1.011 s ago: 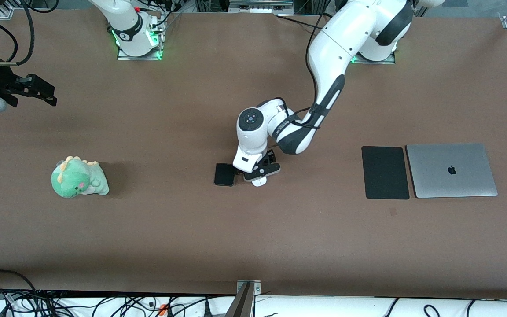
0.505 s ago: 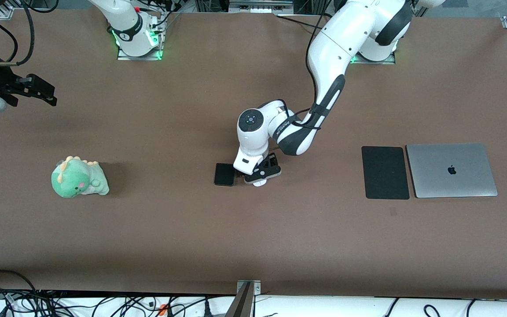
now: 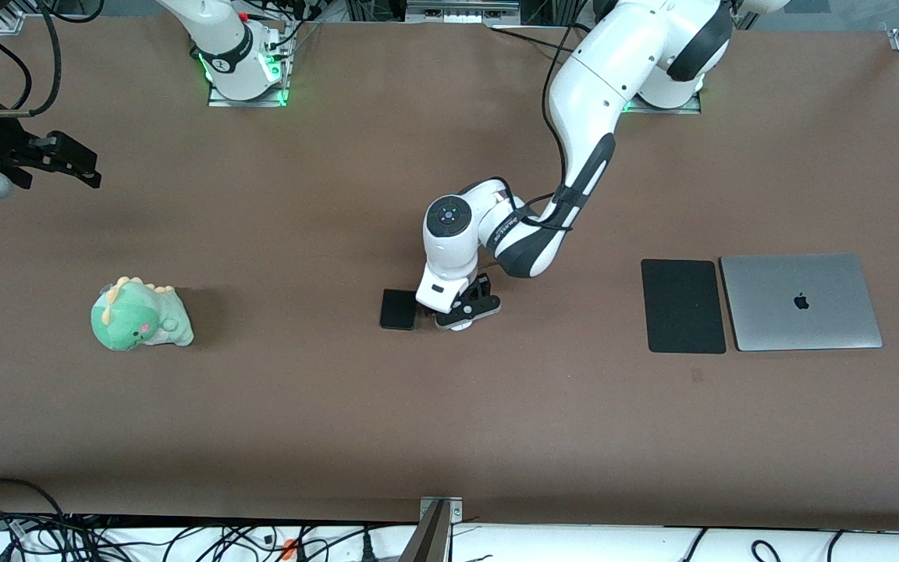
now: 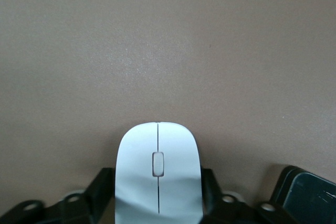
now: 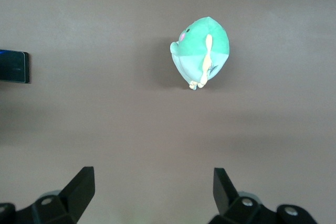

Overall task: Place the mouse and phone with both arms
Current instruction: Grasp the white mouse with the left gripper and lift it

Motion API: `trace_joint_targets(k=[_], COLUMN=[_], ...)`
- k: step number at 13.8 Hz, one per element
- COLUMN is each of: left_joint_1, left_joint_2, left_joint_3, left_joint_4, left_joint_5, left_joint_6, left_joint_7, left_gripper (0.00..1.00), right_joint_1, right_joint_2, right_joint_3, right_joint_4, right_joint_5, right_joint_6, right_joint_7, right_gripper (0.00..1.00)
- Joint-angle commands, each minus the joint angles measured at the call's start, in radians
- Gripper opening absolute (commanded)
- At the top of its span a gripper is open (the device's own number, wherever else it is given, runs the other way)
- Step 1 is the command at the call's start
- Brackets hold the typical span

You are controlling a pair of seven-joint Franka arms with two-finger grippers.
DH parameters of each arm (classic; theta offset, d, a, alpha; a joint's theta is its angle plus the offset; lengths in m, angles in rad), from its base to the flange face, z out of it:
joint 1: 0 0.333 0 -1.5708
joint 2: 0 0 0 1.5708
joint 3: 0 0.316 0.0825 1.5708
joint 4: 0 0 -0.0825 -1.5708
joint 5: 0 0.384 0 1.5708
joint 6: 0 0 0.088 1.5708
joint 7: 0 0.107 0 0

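The white mouse [image 4: 158,174] lies between the fingers of my left gripper [image 4: 157,187], which are closing in on both of its sides at the table's middle. In the front view only the mouse's tip [image 3: 457,326] shows under the left gripper [image 3: 461,312]. The black phone [image 3: 398,309] lies flat on the table beside the mouse, toward the right arm's end; it also shows in the left wrist view [image 4: 307,198] and the right wrist view [image 5: 13,66]. My right gripper [image 3: 75,164] waits open and empty above the table at the right arm's end, its fingers [image 5: 79,184] wide apart.
A green plush dinosaur [image 3: 140,314] sits toward the right arm's end and shows in the right wrist view [image 5: 202,51]. A black mouse pad [image 3: 682,306] and a closed silver laptop [image 3: 801,301] lie side by side toward the left arm's end.
The left arm's wrist has shifted slightly, and less of the mouse shows under the gripper. The right arm, phone and plush have not moved.
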Motion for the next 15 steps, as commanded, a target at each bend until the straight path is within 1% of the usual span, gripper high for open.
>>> trace_joint_targets(k=[1, 2, 3, 5, 6, 7, 8, 11, 13, 15], left_joint_1=[0.013, 0.029, 0.046, 0.091, 0.12, 0.15, 0.184, 0.314, 0.416, 0.508], left_joint_2=[0.001, -0.008, -0.016, -0.049, -0.069, -0.098, -0.134, -0.255, -0.37, -0.488], left_joint_3=[-0.006, -0.008, -0.009, -0.012, -0.022, -0.028, -0.029, -0.081, -0.107, -0.115], left_joint_4=[0.016, 0.014, 0.014, 0.001, -0.012, -0.048, -0.093, -0.261, -0.41, -0.551], left_joint_5=[-0.018, -0.02, -0.032, -0.057, -0.066, -0.066, -0.066, -0.066, -0.066, -0.067], left_joint_6=[-0.003, -0.003, -0.006, -0.012, -0.015, -0.017, -0.017, -0.017, -0.017, -0.028], left_joint_7=[0.036, 0.059, 0.091, 0.188, 0.244, 0.304, 0.361, 0.542, 0.675, 0.806], left_gripper=[0.25, 0.19, 0.08, 0.0, 0.0, 0.0, 0.0, 0.0, 0.0, 0.0], right_joint_1=[0.002, 0.002, 0.002, 0.002, 0.002, 0.002, 0.002, 0.002, 0.002, 0.024], right_joint_2=[-0.008, -0.009, -0.009, -0.011, -0.012, -0.012, -0.012, -0.012, -0.009, -0.009], right_joint_3=[-0.001, -0.001, -0.001, -0.001, -0.001, -0.001, 0.0, 0.0, 0.0, 0.002], right_joint_4=[-0.005, -0.005, -0.005, -0.005, -0.005, -0.005, -0.005, -0.005, -0.005, -0.007], right_joint_5=[0.012, 0.012, 0.014, 0.014, 0.014, 0.014, 0.015, 0.014, 0.015, 0.017], right_joint_6=[0.0, -0.002, -0.003, -0.006, -0.006, -0.006, -0.006, -0.006, -0.006, -0.006], right_joint_7=[-0.005, -0.003, -0.003, -0.001, -0.001, -0.001, -0.001, -0.003, -0.001, 0.0], right_gripper=[1.0, 1.0, 1.0, 1.0, 1.0, 1.0, 1.0, 1.0, 1.0, 1.0])
